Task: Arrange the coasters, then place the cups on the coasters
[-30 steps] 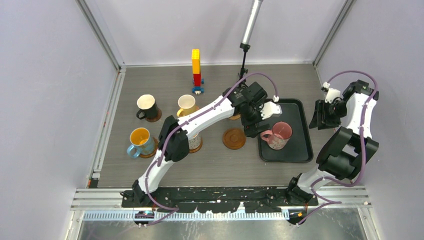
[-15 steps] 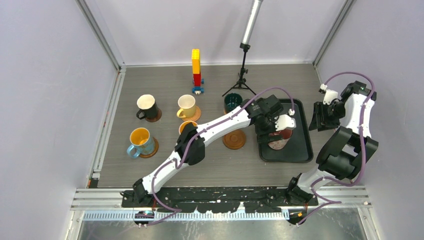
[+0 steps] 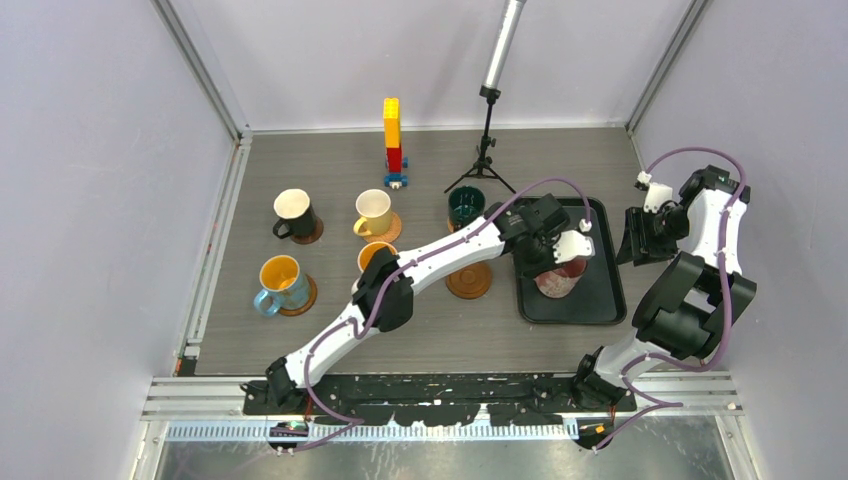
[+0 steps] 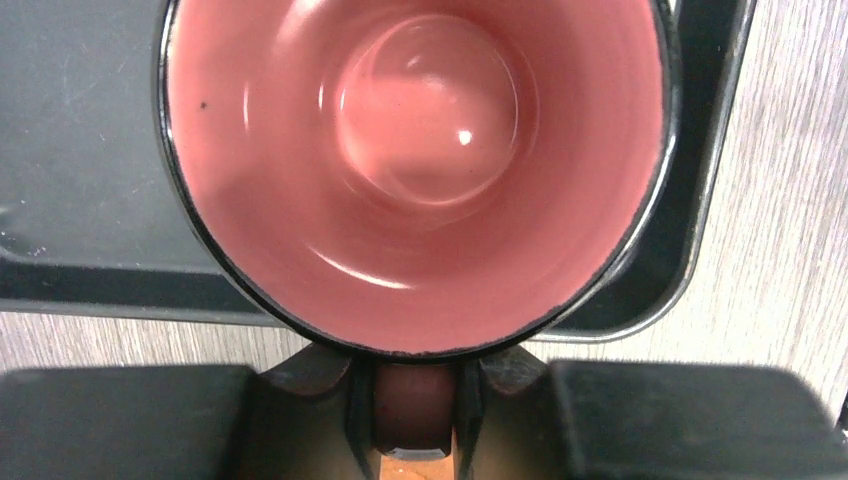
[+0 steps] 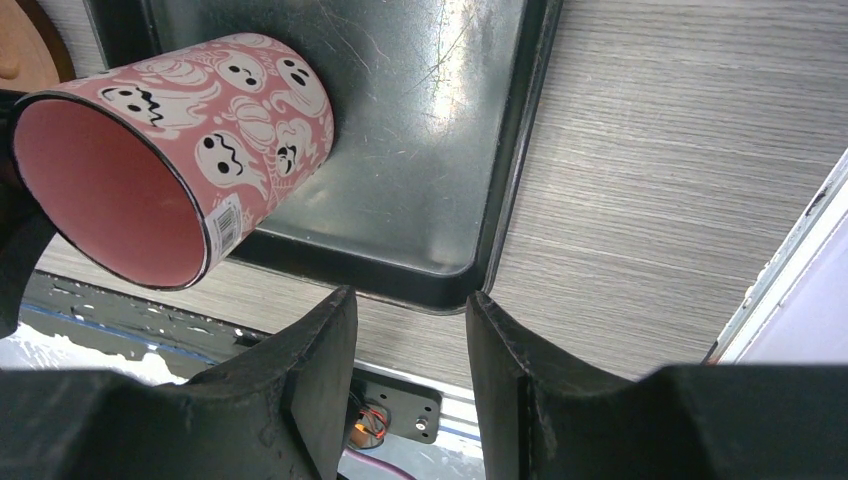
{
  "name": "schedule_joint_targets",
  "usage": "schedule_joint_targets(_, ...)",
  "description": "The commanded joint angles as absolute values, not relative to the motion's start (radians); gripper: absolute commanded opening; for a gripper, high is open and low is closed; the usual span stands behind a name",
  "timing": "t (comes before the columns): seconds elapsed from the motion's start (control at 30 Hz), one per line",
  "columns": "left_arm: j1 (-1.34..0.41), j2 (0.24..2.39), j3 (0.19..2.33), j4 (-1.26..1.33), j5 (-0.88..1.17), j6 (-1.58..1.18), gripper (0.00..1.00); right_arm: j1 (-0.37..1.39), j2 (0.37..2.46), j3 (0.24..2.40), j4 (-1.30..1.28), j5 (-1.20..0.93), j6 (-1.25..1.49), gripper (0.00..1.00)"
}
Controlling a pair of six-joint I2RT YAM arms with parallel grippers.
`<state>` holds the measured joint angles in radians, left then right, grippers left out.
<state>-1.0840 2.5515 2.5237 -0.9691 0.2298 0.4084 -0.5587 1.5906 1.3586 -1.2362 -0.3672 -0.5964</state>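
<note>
Left gripper (image 4: 415, 420) pinches the pink ghost-patterned ceramic mug (image 4: 420, 170) by the handle between its jaws; lift straight, clearing the black metal tray (image 4: 120, 292) rim. Right gripper (image 5: 405, 350) is half-open and empty.

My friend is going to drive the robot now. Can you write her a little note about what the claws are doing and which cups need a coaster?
Left claw: shut on the handle of the pink mug, which is on the black tray.
Right claw: open and empty, off the tray's right side.
Done: black mug, cream-yellow mug and light blue mug sit on coasters. Dark green mug and orange-inside mug look placed too, though the left arm hides most of their coasters.
Left: carry the pink mug to the empty coaster just left of the tray.
</note>
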Motion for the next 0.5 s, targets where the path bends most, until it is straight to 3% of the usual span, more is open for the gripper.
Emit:
schedule_joint_targets(0.0, -1.089, 2.454, 2.479, -0.874, 0.222, 0.363, 0.05, -0.558, 1.573, 1.366, -1.232, -0.38, -0.605, 0.49)
schedule_joint_targets(0.03, -1.089, 2.438, 2.458, -0.858, 0.222, 0.357, 0.0, -0.558, 1.573, 1.369, -1.232, -0.382, -0.604, 0.49)
schedule_joint_targets(0.27, -1.071, 2.323, 2.351, -0.735, 0.203, 0.225, 0.0, -0.558, 1.584, 1.393, -1.243, -0.396, -0.587, 0.49)
schedule_joint_targets(0.47, -1.044, 2.013, 1.932, -0.365, 0.123, 0.094, 0.0, -0.558, 1.603, 1.416, -1.246, -0.414, -0.564, 0.49)
